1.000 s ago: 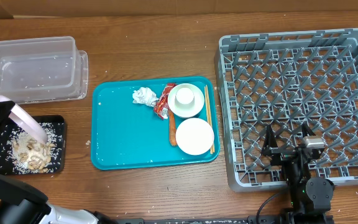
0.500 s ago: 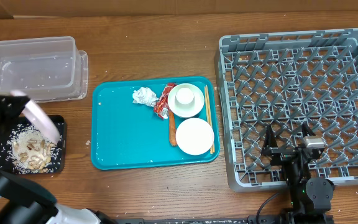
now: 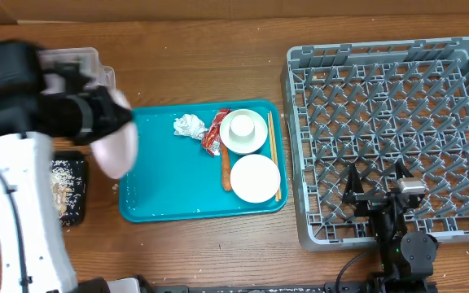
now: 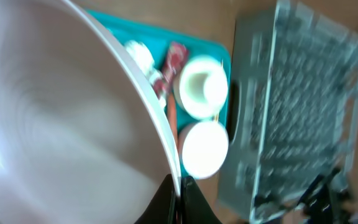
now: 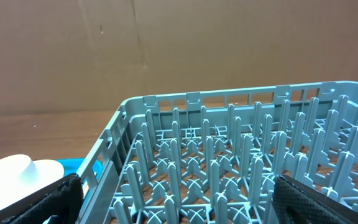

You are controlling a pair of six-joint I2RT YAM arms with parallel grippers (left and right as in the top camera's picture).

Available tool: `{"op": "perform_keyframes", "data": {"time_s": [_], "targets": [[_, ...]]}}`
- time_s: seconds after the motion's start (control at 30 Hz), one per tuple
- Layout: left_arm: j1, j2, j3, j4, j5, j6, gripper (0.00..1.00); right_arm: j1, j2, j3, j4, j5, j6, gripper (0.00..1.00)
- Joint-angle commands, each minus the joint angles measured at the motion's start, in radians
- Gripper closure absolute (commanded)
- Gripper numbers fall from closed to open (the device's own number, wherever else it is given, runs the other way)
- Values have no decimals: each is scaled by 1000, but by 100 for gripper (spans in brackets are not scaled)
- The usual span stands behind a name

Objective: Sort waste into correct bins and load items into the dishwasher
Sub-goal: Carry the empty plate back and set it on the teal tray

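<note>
My left gripper is shut on the rim of the large white plate, which hangs tilted and blurred over the left edge of the teal tray. In the left wrist view the plate fills the left side, its rim pinched between my fingertips. On the tray lie a paper ball, a red wrapper, a carrot stick, a cup in a bowl, a small plate and chopsticks. My right gripper stands open over the front edge of the grey rack.
The black tray with rice and beige scraps sits at the left front. The clear tub behind it is mostly hidden by my left arm. In the right wrist view, rack pegs fill the space between my fingers.
My left arm has swung up and to the right from the black tray, carrying the plate to the teal tray's left edge. The right arm has not moved.
</note>
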Motion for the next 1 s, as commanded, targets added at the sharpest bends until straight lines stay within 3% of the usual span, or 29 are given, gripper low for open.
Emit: {"op": "perform_keyframes", "data": {"time_s": [0.0, 0.17, 0.3, 0.53, 0.97], "targets": [[-240, -6, 16, 5, -274, -134, 96, 0, -2, -10, 6, 3, -7, 0], [-522, 59, -21, 3, -506, -267, 96, 0, -2, -10, 6, 3, -7, 0], [-662, 150, -45, -3, -578, -332, 96, 0, -2, -10, 6, 3, -7, 0], [-710, 326, -52, -48, -609, -406, 96, 0, -2, -10, 6, 3, -7, 0], [-692, 381, -145, -2, -646, -448, 96, 0, -2, -10, 6, 3, -7, 0]]}}
